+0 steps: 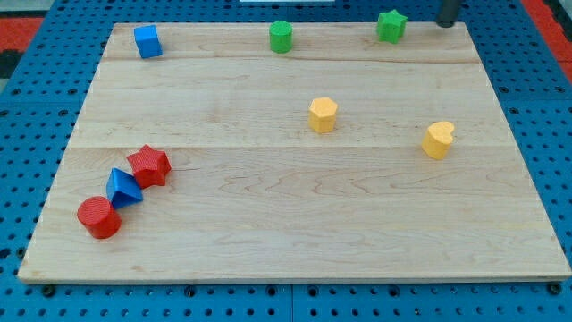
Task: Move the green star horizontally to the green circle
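The green star (pixel 391 26) sits near the board's top edge, right of centre. The green circle (pixel 281 37) stands on the same top strip, well to the star's left, with a bare gap between them. My tip (pixel 446 23) is at the view's top edge, a short way to the right of the star and apart from it. Only the rod's lower end shows.
A blue cube (pixel 147 41) is at the top left. A yellow hexagon (pixel 323 114) and a yellow heart (pixel 438 139) lie mid-board. A red star (pixel 149 165), a blue triangle (pixel 123 188) and a red cylinder (pixel 98 217) cluster at the lower left. The wooden board (pixel 295 233) lies on blue pegboard.
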`<state>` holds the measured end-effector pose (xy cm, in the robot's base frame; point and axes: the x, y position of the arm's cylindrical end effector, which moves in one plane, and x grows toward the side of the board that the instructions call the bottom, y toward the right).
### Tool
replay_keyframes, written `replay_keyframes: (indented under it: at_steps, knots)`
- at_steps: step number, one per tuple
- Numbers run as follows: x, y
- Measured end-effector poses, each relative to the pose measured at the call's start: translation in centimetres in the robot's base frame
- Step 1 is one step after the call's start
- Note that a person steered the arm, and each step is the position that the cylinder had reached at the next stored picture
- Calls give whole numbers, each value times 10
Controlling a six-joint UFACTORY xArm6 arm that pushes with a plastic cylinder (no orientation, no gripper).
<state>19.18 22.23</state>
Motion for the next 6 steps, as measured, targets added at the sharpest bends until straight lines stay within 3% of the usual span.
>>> replay_keyframes:
  at_steps: [1, 4, 6]
  knots:
    - [1, -35]
    - [139, -17]
    - [141, -21]
